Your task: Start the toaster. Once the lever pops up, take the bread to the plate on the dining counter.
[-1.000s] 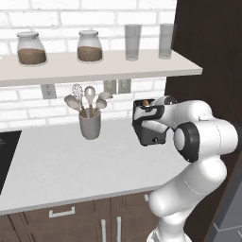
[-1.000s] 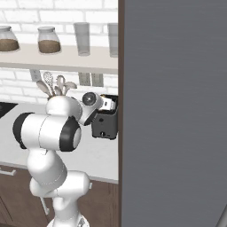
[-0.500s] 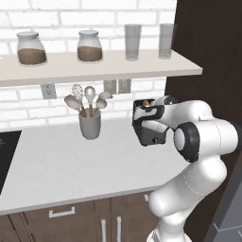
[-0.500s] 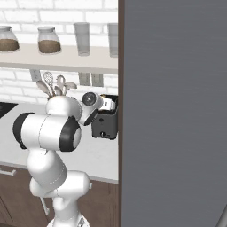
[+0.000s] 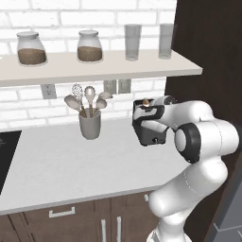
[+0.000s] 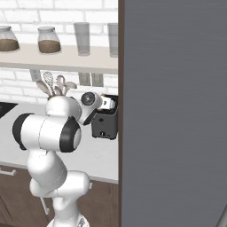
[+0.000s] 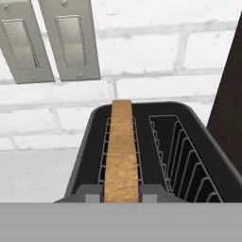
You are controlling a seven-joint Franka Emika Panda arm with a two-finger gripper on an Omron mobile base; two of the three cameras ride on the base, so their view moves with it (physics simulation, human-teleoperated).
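Bread (image 7: pixel 121 151) standing on edge in toaster (image 7: pixel 189 142), running bottom to top mid-frame, gripper (image 7: pixel 121 191) clamping it, base views hiding most of bread.

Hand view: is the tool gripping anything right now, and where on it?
Yes. The tool is shut on the bread, its two fingertips pinching the slice's top crust edge while it stands in the left slot of the toaster.

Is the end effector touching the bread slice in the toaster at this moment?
Touching. In the hand view the end effector has a fingertip on each side of the bread's top edge, with no gap visible, above the toaster's left slot.
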